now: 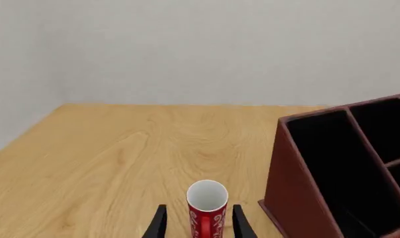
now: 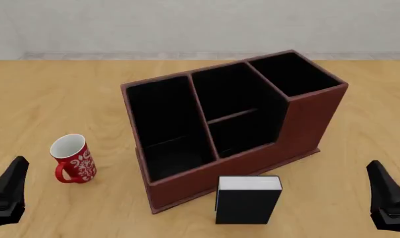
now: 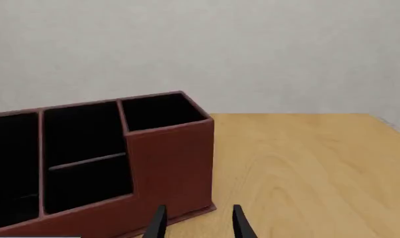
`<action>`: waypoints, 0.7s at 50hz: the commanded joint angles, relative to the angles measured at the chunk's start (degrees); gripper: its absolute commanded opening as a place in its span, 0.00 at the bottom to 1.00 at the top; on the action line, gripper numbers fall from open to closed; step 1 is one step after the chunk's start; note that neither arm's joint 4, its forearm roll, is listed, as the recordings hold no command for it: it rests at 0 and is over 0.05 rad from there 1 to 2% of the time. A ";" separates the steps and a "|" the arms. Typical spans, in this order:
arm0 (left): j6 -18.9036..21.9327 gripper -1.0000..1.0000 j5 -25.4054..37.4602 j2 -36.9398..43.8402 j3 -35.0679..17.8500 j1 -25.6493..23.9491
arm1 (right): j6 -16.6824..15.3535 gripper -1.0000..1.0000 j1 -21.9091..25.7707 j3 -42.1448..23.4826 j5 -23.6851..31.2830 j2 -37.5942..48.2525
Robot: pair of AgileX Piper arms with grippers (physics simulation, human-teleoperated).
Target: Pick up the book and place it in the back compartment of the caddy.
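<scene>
Start of task: book (image 2: 248, 199) upright at caddy (image 2: 306, 124) 6 o'clock, ungrasped. Left gripper (image 1: 199, 225), right gripper (image 3: 198, 223) both spread, empty. Next, likely: right gripper reaches book.

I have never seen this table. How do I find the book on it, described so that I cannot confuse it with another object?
Find the large red-brown caddy in the middle of the wooden table. The book stands upright just in front of its lower front wall, on the arms' side. It is a plain black block with white page edges on top, unlike the red-and-white mug to the caddy's left.
</scene>
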 commanded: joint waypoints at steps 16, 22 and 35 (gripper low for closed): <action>-6.80 1.00 0.00 -1.52 -4.18 -9.74 | 4.36 1.00 -1.14 0.02 -2.41 7.86; -7.18 1.00 -1.64 1.31 -5.91 -12.84 | 4.32 1.00 -1.28 0.02 -2.67 8.22; -5.45 1.00 -8.15 11.75 -9.80 -19.92 | 5.28 1.00 -1.37 0.02 -5.38 12.53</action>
